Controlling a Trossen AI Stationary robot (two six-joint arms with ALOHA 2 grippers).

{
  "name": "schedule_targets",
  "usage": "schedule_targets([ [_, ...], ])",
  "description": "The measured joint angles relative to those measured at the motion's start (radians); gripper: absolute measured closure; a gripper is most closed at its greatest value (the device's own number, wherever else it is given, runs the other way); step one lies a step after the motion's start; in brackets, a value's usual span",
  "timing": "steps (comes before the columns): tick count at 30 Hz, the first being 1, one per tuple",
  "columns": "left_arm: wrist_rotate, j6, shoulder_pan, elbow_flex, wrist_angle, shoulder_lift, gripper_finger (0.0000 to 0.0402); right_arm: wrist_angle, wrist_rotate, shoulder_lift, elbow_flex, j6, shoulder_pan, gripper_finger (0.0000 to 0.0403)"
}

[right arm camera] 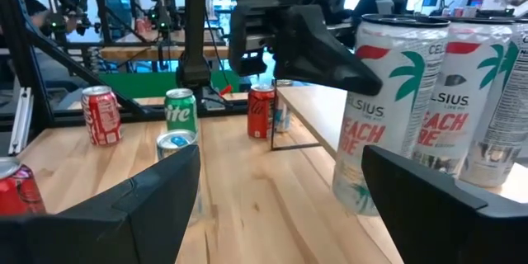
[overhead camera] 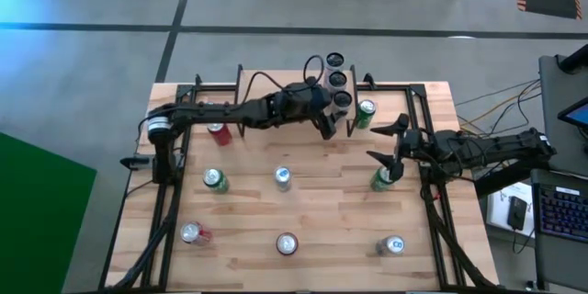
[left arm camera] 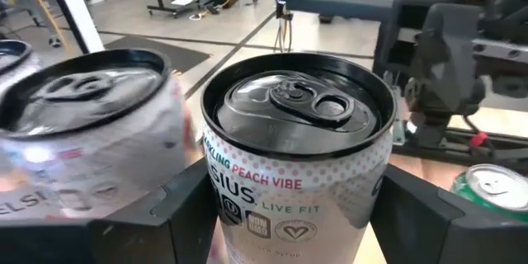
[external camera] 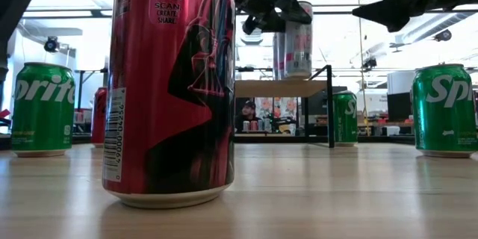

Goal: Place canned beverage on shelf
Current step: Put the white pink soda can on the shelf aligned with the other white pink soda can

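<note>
Wooden tabletop [overhead camera: 322, 202] is carrying scattered soda cans nearest the camera. Farther back, the right claw [overhead camera: 390, 147] is hovering with fingers apart, holding nothing. Farthest, the left claw [overhead camera: 333, 121] is clamping a white Celsius can [left arm camera: 297, 173] at the shelf [external camera: 280, 87], beside two others.
</note>
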Motion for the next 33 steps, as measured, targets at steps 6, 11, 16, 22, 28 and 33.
schedule_targets([
  [6, -0.006, 0.005, 0.006, 0.001, 0.000, 0.001, 0.0157, -0.026, 0.000, 0.000, 0.000, 0.010, 0.000, 0.0076],
  [11, -0.004, 0.010, 0.016, -0.002, -0.001, 0.000, 0.0157, -0.048, 0.000, 0.001, 0.000, 0.037, 0.000, 0.0076],
  [16, -0.003, 0.013, 0.037, -0.002, -0.003, -0.003, 0.0157, -0.058, 0.000, 0.001, 0.000, 0.053, 0.000, 0.0076],
  [22, -0.002, 0.016, 0.055, -0.002, -0.008, -0.005, 0.0153, -0.059, 0.000, 0.001, 0.000, 0.050, 0.000, 0.0076],
  [28, 0.000, 0.022, 0.070, -0.003, -0.008, -0.005, 0.0124, -0.058, 0.000, 0.001, 0.000, 0.044, 0.000, 0.0076],
  [33, -0.003, 0.024, 0.085, -0.003, -0.006, -0.005, 0.0114, -0.051, 0.000, 0.001, 0.000, 0.044, 0.000, 0.0076],
])
